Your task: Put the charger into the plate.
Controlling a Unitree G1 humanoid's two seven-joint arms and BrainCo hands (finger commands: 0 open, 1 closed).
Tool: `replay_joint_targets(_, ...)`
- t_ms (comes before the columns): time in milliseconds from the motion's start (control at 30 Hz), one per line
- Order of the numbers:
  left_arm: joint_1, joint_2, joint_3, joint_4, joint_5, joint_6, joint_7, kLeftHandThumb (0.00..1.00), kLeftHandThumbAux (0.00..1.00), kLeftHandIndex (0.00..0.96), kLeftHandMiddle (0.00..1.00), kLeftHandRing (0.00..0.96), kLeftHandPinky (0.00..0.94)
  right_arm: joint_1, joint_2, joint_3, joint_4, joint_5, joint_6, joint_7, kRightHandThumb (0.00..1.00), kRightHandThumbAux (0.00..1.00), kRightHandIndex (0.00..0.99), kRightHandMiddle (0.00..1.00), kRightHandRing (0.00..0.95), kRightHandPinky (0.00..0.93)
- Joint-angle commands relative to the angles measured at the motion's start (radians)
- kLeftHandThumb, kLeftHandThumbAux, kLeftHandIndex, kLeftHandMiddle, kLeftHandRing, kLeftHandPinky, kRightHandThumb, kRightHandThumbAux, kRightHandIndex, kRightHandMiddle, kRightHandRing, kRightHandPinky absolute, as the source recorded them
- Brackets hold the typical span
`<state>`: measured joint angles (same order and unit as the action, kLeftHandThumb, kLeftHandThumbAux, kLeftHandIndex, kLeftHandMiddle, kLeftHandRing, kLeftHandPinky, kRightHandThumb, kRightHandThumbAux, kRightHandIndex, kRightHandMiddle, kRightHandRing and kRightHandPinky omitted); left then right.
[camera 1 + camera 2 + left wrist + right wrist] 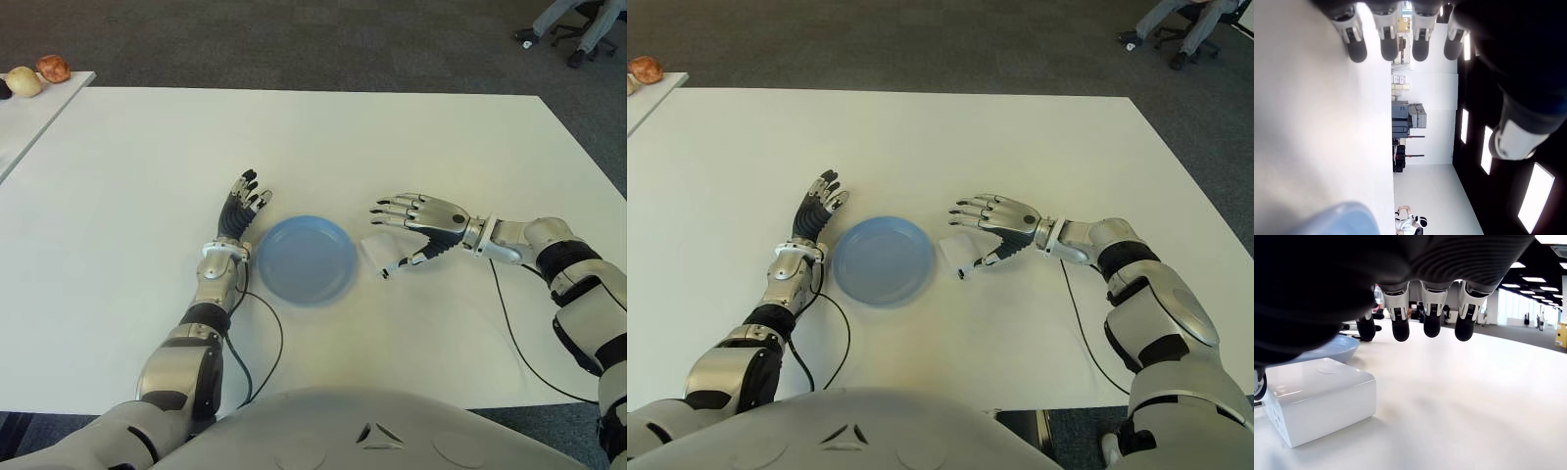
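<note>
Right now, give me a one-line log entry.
white block charger: on table, right of blue round plate | right robot hand: open over charger | left robot hand: open, idle left of plate

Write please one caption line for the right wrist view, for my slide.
Open right hand hovers over the white charger on the table, blue plate just behind it.

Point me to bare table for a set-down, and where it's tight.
Free: the table beyond both hands, and left of the left hand. Tight: the centre, where the plate, charger and open right hand above it bunch together.
</note>
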<state>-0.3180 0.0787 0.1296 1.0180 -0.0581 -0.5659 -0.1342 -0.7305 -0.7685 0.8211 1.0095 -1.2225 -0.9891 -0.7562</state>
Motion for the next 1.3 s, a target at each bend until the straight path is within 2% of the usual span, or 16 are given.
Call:
replay_joint_targets(33, 0.061, 0.002, -0.014, 0.07, 0.016, 0.082, -0.011, 0.0, 0.569, 0.041, 0.045, 0.045, 0.072, -0.004, -0.025, 0.001, -0.014, 0.011, -0.025, 0.005, 0.18, 0.289, 0.0, 0.0, 0.0, 0.0)
replay_joint_targets(367, 0.054, 0.011, -0.025, 0.079, 0.015, 0.096, -0.01, 0.0, 0.569, 0.038, 0.048, 0.048, 0.074, -0.002, -0.048, 0.005, -0.031, 0.005, -0.03, -0.002, 0.184, 0.276, 0.0, 0.0, 0.0, 0.0)
replay_joint_targets(900, 0.056, 0.012, -0.022, 0.082, 0.004, 0.096, -0.023, 0.0, 0.585, 0.04, 0.053, 0.056, 0.085, 0.019, -0.04, 0.021, -0.038, -0.01, -0.011, -0.042, 0.182, 0.279, 0.0, 0.0, 0.0, 0.0)
replay_joint_targets(1300, 0.063, 0.007, -0.022, 0.074, 0.001, 0.092, -0.032, 0.0, 0.596, 0.042, 0.053, 0.059, 0.089, 0.024, -0.028, 0.011, -0.04, 0.023, -0.027, 0.02, 0.186, 0.273, 0.0, 0.0, 0.0, 0.0)
